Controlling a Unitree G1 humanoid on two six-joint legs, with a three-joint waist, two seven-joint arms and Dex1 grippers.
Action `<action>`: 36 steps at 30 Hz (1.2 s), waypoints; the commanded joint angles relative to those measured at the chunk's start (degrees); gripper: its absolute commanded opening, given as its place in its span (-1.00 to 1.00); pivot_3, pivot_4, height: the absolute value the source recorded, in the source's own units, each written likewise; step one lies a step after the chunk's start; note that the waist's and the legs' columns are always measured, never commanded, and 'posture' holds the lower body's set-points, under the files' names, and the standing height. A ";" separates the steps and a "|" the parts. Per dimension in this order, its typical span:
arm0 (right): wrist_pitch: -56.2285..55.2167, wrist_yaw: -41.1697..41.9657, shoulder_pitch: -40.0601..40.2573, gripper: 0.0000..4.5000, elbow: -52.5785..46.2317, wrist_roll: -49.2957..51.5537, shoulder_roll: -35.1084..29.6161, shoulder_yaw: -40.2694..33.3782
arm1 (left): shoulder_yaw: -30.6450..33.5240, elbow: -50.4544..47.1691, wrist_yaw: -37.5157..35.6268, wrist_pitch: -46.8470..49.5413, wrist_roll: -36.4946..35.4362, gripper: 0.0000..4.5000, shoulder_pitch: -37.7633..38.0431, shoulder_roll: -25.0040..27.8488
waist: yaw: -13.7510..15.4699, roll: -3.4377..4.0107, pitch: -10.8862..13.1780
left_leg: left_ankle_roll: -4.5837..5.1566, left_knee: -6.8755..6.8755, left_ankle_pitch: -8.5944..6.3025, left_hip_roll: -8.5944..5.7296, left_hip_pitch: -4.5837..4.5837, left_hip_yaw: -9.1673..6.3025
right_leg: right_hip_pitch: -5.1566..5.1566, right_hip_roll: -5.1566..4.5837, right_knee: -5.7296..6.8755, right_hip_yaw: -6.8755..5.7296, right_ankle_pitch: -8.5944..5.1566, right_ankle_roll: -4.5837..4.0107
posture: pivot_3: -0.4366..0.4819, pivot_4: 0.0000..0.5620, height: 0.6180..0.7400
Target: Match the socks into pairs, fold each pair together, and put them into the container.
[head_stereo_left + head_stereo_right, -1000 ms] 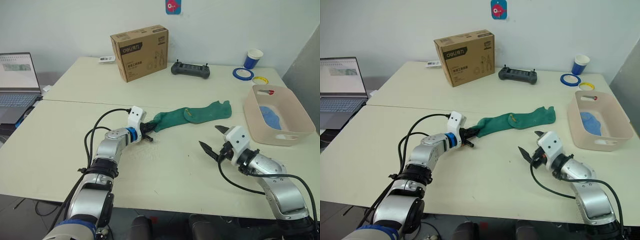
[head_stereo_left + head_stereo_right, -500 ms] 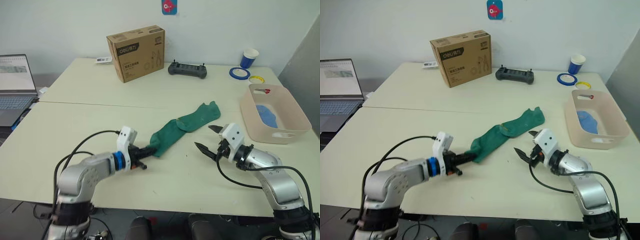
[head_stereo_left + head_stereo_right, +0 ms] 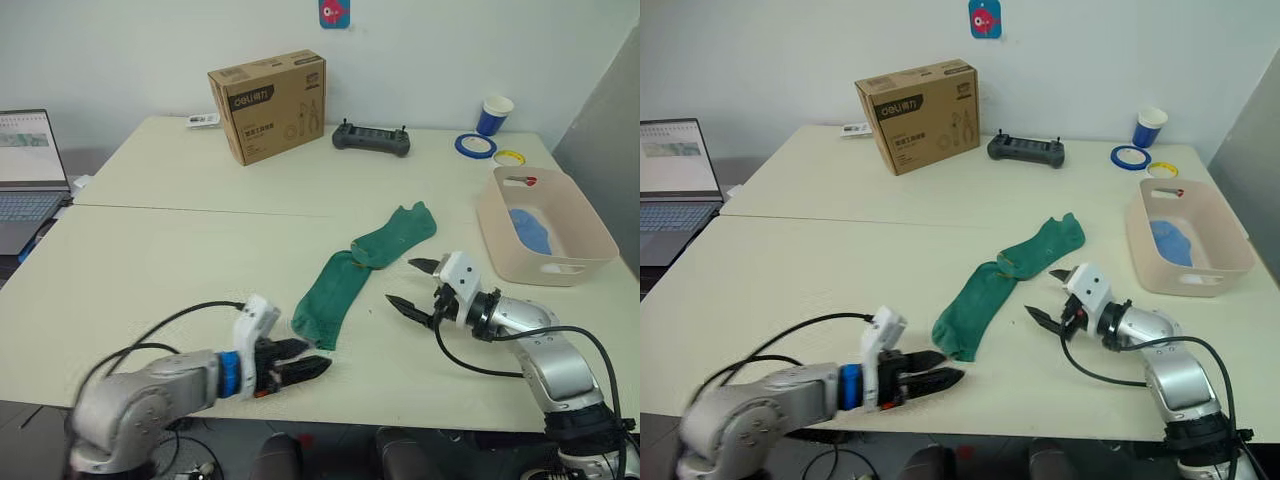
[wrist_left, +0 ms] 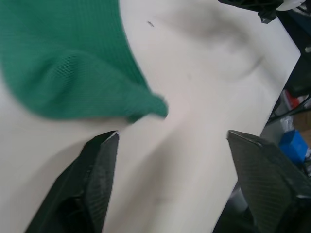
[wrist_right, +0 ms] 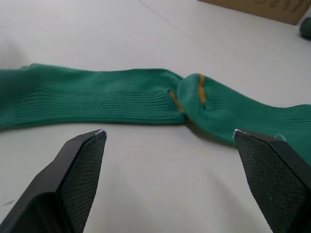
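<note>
Partly done, by the look of it. Head views: light blue socks [image 3: 531,231] already lie in the pink container [image 3: 594,258] at the worktop's [image 3: 180,250] right edge. Dark green socks [image 3: 360,267] lie stretched on the worktop, unfolded. Left hand [image 3: 300,369] fingers apart, just beside their near end; right hand [image 3: 411,285] fingers apart, near their middle.

Left wrist view: green sock tip [image 4: 73,63] ahead of the spread fingers, not gripped.

Right wrist view: green fabric [image 5: 146,99] lies beyond the spread fingers, untouched. Folding and binning remain.
</note>
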 commanded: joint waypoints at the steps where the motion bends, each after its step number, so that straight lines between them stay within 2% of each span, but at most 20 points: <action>1: -3.43 5.54 -0.41 1.00 -2.88 0.51 -1.56 3.25 | 1.54 4.54 -8.85 -6.64 0.97 0.98 -1.10 7.67 | 0.01 0.01 0.00 | 0.00 0.00 0.00 -0.02 0.01 0.05 | 0.00 -0.03 -0.03 0.04 0.00 0.00 | -0.05 -0.47 1.00; 3: -5.86 7.43 -1.90 1.00 -1.91 -1.80 -1.52 6.87 | 0.64 10.29 -12.28 -13.73 5.02 0.98 -2.87 10.68 | 0.00 -0.01 0.01 | 0.00 0.01 0.00 -0.08 0.01 0.14 | -0.02 -0.11 -0.10 0.08 0.00 0.00 | -0.05 -0.47 1.00; 5: -7.62 8.40 -3.91 1.00 -0.59 -3.18 -0.42 9.80 | -1.16 12.66 -16.10 -24.44 9.42 0.98 -4.03 10.82 | 0.01 -0.01 0.01 | -0.01 0.01 -0.01 -0.08 -0.01 0.19 | -0.33 -0.13 -0.13 0.11 0.00 0.00 | -0.05 -0.47 1.00; 8: -8.69 10.12 -5.81 1.00 1.03 -3.71 1.33 13.15 | -3.19 12.48 -16.29 -28.14 10.26 0.98 -6.18 8.93 | 0.08 -0.03 0.01 | -0.01 -0.01 -0.01 -0.06 -0.18 0.32 | -0.54 -0.17 -0.12 0.15 0.01 0.00 | -0.05 -0.47 1.00; 11: -11.20 13.06 -8.42 1.00 5.00 -6.63 2.64 18.39 | -6.31 9.06 -19.87 -33.18 12.35 0.98 -5.98 10.26 | 0.14 -0.07 -0.01 | -0.01 -0.05 -0.01 -0.01 -0.41 0.30 | -0.50 -0.10 -0.09 0.12 0.16 0.28 | -0.05 -0.47 1.00; 14: -14.08 14.07 -11.38 1.00 9.99 -8.17 4.40 20.16 | -6.81 7.99 -20.81 -35.12 13.34 0.98 -4.55 11.08 | 0.14 -0.06 0.00 | -0.01 -0.21 0.00 0.03 -0.53 0.30 | -0.71 -0.05 -0.05 0.11 0.17 0.28 | -0.05 -0.47 1.00; 18: -17.46 16.00 -13.90 0.61 15.08 -9.99 5.90 22.19 | -6.10 5.99 -19.75 -34.84 12.28 1.00 -2.68 10.78 | 0.08 -0.06 0.00 | -0.01 -0.27 0.00 0.07 -0.58 0.26 | -0.80 0.00 0.00 0.08 0.16 0.26 | -0.05 -0.47 1.00; 21: -20.30 16.45 -15.36 0.19 18.22 -11.42 7.38 23.28 | -5.59 4.76 -19.07 -34.22 11.47 1.00 -1.81 10.80 | 0.08 -0.06 -0.01 | -0.01 -0.27 0.00 0.07 -0.58 0.26 | -0.79 0.01 0.00 0.09 0.15 0.26 | -0.05 -0.47 1.00; 28: -25.20 18.10 -17.90 -0.95 25.24 -12.24 10.05 23.81 | -4.23 2.27 -16.65 -32.41 10.32 1.00 0.19 11.20 | 0.05 -0.06 -0.01 | -0.01 -0.25 0.02 0.06 -0.51 0.24 | -0.74 0.01 0.05 0.08 0.18 0.28 | -0.05 -0.47 1.00; 32: -27.39 22.09 -18.49 -0.98 25.81 -10.11 8.82 23.01 | -2.78 -0.48 -15.28 -30.89 9.01 1.00 2.66 11.56 | 0.05 -0.06 -0.01 | -0.02 -0.24 0.02 0.06 -0.49 0.27 | -0.71 -0.01 0.06 0.10 0.20 0.28 | -0.05 -0.47 1.00; 36: -29.99 28.20 -18.03 -0.98 24.22 -7.72 4.97 22.52 | -2.14 -2.35 -14.84 -30.07 8.44 1.00 4.13 12.38 | 0.44 -0.06 0.00 | -0.02 -0.24 0.02 0.05 -0.50 0.26 | -0.71 -0.01 0.04 0.09 0.18 0.28 | -0.05 -0.47 1.00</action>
